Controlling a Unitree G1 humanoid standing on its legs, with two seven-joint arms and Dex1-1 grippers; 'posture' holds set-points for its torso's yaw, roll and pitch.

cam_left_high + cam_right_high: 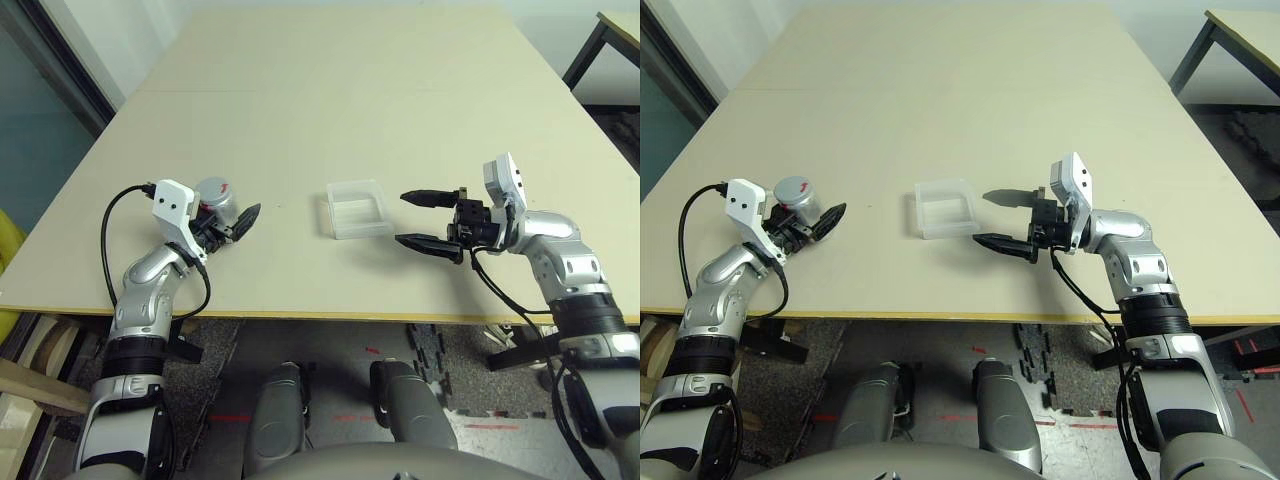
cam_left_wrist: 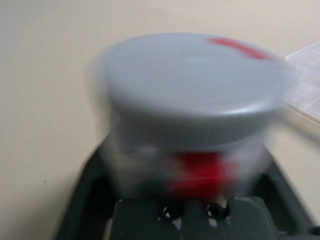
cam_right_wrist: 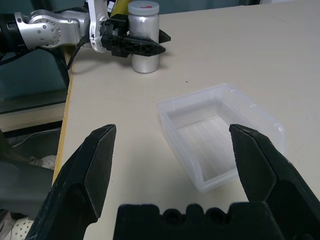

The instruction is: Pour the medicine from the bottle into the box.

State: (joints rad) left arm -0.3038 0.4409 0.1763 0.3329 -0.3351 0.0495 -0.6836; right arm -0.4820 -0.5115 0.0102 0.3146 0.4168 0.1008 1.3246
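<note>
The bottle [image 1: 216, 198], silvery white with a grey cap and red marks, stands upright near the table's left front corner. My left gripper [image 1: 240, 208] is closing around the bottle, one black finger on each side of its body; in the left wrist view the bottle [image 2: 190, 110] sits deep between the fingers. The box [image 1: 357, 208] of clear plastic lies empty at the middle front of the table. My right gripper [image 1: 425, 220] is open just right of the box, its tips pointing at it without touching. The right wrist view shows the box [image 3: 220, 135] and the bottle [image 3: 144, 40] beyond.
The beige table [image 1: 350, 90] stretches far back. Its front edge runs just below both grippers. A second table [image 1: 620, 30] stands at the far right, off this one.
</note>
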